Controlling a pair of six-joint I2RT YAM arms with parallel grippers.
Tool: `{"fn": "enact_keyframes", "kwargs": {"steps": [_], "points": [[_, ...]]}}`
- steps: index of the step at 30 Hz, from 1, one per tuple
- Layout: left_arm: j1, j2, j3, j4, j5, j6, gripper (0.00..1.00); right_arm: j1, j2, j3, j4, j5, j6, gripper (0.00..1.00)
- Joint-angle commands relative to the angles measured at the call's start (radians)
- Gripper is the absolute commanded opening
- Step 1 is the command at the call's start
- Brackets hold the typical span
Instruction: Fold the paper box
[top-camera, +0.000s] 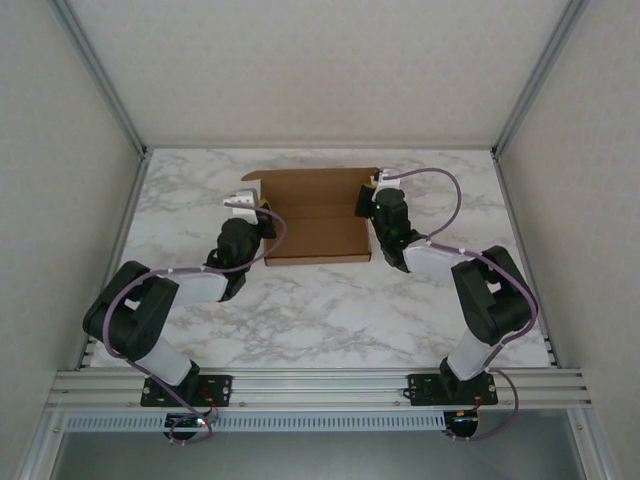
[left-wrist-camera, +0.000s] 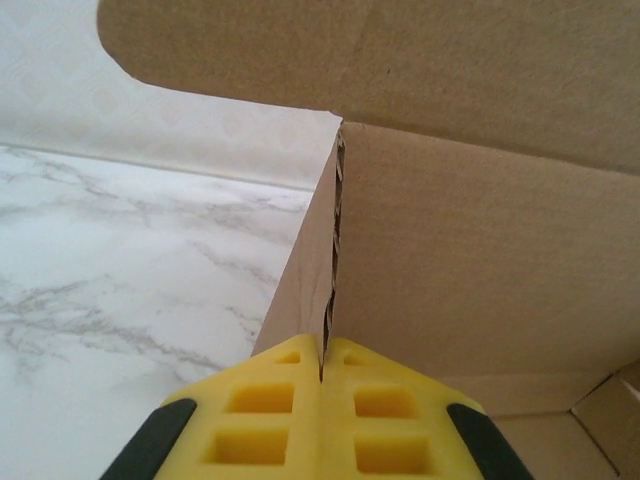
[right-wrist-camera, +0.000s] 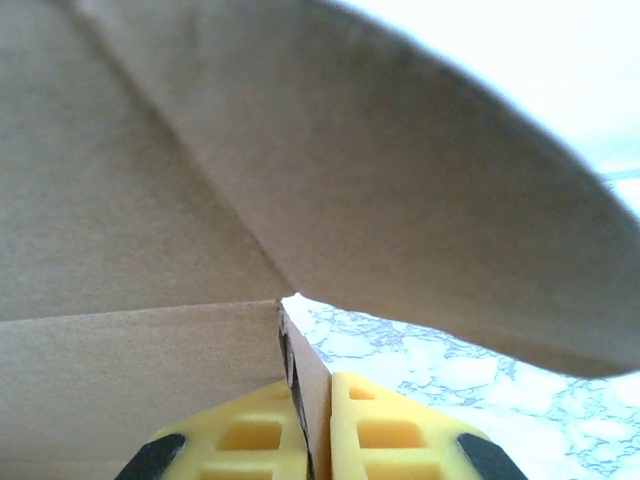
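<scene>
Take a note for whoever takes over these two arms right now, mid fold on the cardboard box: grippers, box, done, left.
Left gripper: shut on the left side flap of the paper box's raised lid.
Right gripper: shut on the lid's right side flap.
Box: far middle of the marble table, base flat, between the two arms.
Done: side walls raised, a lid side flap pinched at each end.
Left: lid not yet closed; fold it over and tuck the tabs.

From above, the fingertips of the left tool (top-camera: 260, 224) and the right tool (top-camera: 369, 205) are partly hidden under their own wrists, against the side flaps of the paper box's lid. In both wrist views the box runs off the top edge and the yellow fingers (left-wrist-camera: 265, 400) are cut off at the bottom. In the right wrist view the near flap (right-wrist-camera: 420, 200) is blurred.
</scene>
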Motion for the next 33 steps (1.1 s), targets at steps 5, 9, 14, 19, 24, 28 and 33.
{"fn": "enact_keyframes", "kwargs": {"steps": [5,9,14,19,24,28,33], "points": [[-0.065,-0.037,-0.055,-0.046,-0.081,0.004,0.00,0.020,-0.048,-0.099,0.011,-0.033,0.055,0.09],[-0.072,-0.037,-0.067,-0.081,-0.087,-0.011,0.00,0.022,-0.058,-0.154,0.020,-0.038,0.070,0.09],[-0.082,-0.025,-0.103,-0.073,-0.112,-0.013,0.00,0.028,-0.059,-0.210,0.038,-0.038,0.091,0.10],[-0.094,-0.008,-0.105,-0.112,-0.140,-0.023,0.00,0.040,-0.061,-0.246,0.043,-0.035,0.113,0.12],[-0.100,-0.009,-0.128,-0.119,-0.154,-0.034,0.00,0.052,-0.090,-0.277,0.043,-0.021,0.119,0.17],[-0.112,-0.018,-0.131,-0.117,-0.169,-0.016,0.00,0.053,-0.167,-0.294,-0.009,-0.015,0.113,0.37],[-0.115,-0.019,-0.131,-0.109,-0.182,-0.005,0.00,0.053,-0.276,-0.305,-0.092,-0.042,0.074,0.53]]}}
